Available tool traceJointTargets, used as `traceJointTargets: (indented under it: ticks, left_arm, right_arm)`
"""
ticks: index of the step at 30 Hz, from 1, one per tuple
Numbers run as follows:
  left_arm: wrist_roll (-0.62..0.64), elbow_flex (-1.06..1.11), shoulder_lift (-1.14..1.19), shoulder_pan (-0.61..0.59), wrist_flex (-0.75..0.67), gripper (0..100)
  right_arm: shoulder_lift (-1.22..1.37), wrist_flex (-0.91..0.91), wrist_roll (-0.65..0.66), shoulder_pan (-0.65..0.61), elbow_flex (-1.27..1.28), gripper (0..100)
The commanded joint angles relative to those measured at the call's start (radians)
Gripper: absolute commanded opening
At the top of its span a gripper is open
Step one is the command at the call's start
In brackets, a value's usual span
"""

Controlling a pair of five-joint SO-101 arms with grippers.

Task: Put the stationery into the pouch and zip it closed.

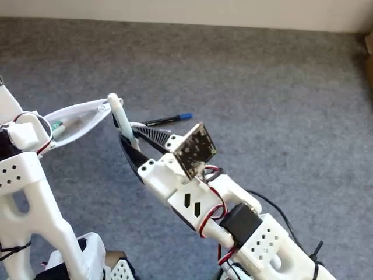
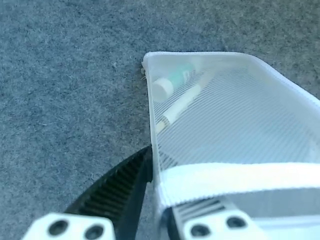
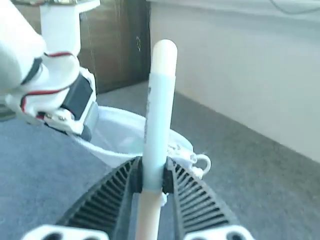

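The pouch [image 2: 235,125] ran off the left wrist view's edge. Its mesh veiled the contents, a white-capped tube [image 2: 167,85] and a slim pen [image 2: 180,105], both too hazy to identify further. In the high view, the uncapped end of the blue-capped pen [image 1: 169,120] vanished behind the right end effector [image 1: 125,133]. The white marker [image 3: 159,115] clamped there was cut off past the fingers by the right wrist view's edge.
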Motion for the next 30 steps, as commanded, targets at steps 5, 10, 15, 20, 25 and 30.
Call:
traceJointTargets:
  ticks: [5,10,15,20,25,30]
  left_arm:
    - [-0.005,0.001,-0.015,0.021,-0.003,1]
    - [-0.005,0.001,-0.015,0.021,0.0,1]
    - [-0.006,0.001,-0.015,0.021,0.003,1]
    - [-0.006,0.002,-0.015,0.021,0.005,1]
    - [-0.006,0.022,-0.015,0.027,-0.002,1]
    - [-0.006,0.027,-0.015,0.041,-0.003,1]
  right_arm:
    - [-0.022,-0.228,0.008,-0.013,-0.021,0.4]
    - [-0.021,-0.311,0.005,-0.013,-0.045,0.4]
    - [0.073,-0.331,0.005,-0.013,-0.165,0.4]
    - [0.177,-0.331,0.003,-0.013,-0.259,0.4]
    - [0.24,-0.331,0.003,-0.013,-0.314,0.4]
    - [0.312,-0.498,0.006,-0.039,-0.32,0.4]
